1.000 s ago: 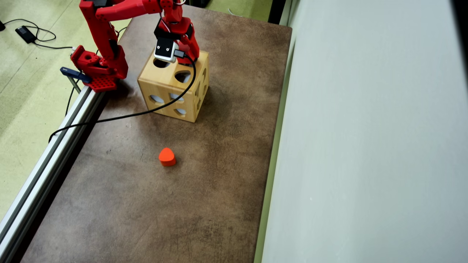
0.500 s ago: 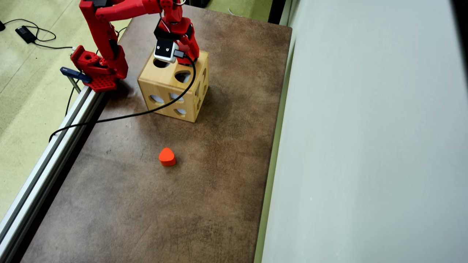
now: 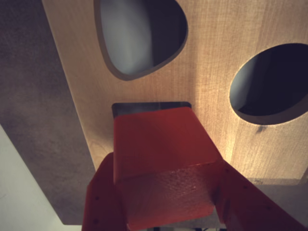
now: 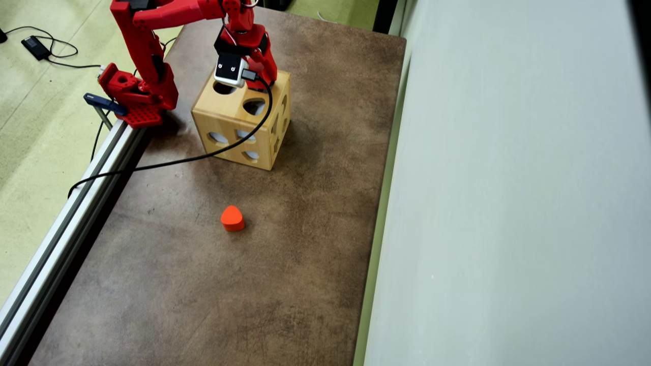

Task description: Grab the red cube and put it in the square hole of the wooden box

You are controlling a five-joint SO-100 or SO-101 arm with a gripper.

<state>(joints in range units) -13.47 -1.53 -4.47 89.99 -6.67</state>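
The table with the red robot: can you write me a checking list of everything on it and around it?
Surface: brown mottled table top, bare in most places.
Job's things: small red cube held at the dark square hole of the light wooden box; the hole is mostly covered.
Clutter: orange rounded teardrop block, alone in the middle of the table.
Hand: red hand shut on the cube, over the box top.
Cables: black cable draped over the box.
Surroundings: metal rail, green floor, pale wall.
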